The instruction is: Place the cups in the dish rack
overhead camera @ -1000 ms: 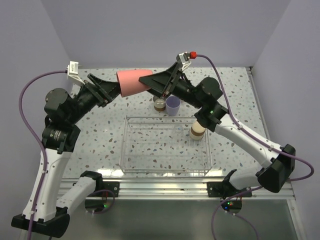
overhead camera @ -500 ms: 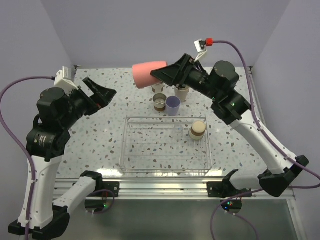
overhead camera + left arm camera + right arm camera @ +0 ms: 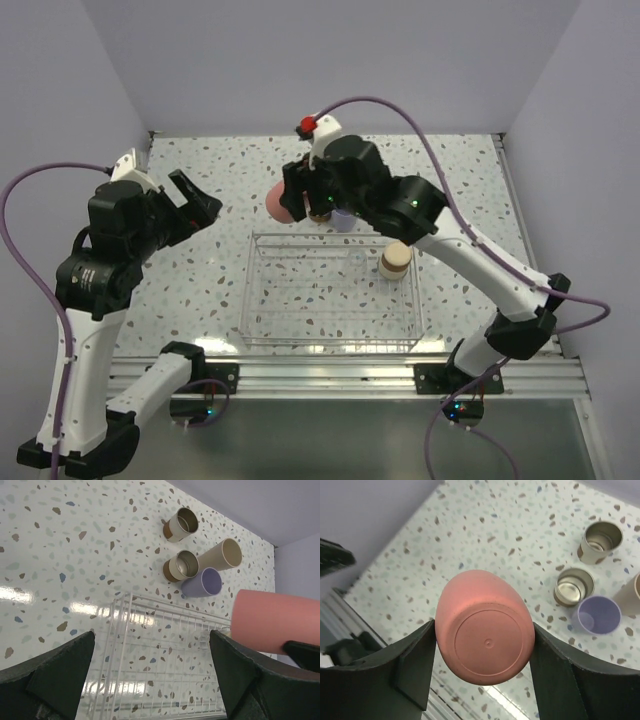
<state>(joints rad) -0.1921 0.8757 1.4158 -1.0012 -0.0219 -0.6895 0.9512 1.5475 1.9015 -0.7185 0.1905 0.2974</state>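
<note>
My right gripper [image 3: 290, 200] is shut on the red-pink cup [image 3: 278, 203], held in the air over the far left corner of the dish rack [image 3: 262, 300]. In the right wrist view the cup's base [image 3: 487, 647] sits clamped between both fingers [image 3: 415, 665]. My left gripper [image 3: 196, 204] is open and empty, left of the rack. A steel cup [image 3: 395, 262] stands upside down in the rack. Behind the rack stand two steel cups [image 3: 181, 524] [image 3: 180, 566], the beige cup [image 3: 222, 555] and the lavender cup [image 3: 202, 582]. A faint clear cup [image 3: 205, 637] seems to stand in the rack.
The rack [image 3: 150, 645] is see-through with thin white bars and lies in the middle of the speckled table [image 3: 200, 280]. Purple walls close in the back and both sides. A metal rail [image 3: 330, 372] runs along the near edge.
The left gripper let go of the red-pink cup and drew back to the left. The right gripper took the cup, turned it and lowered it toward the rack's far left corner.
</note>
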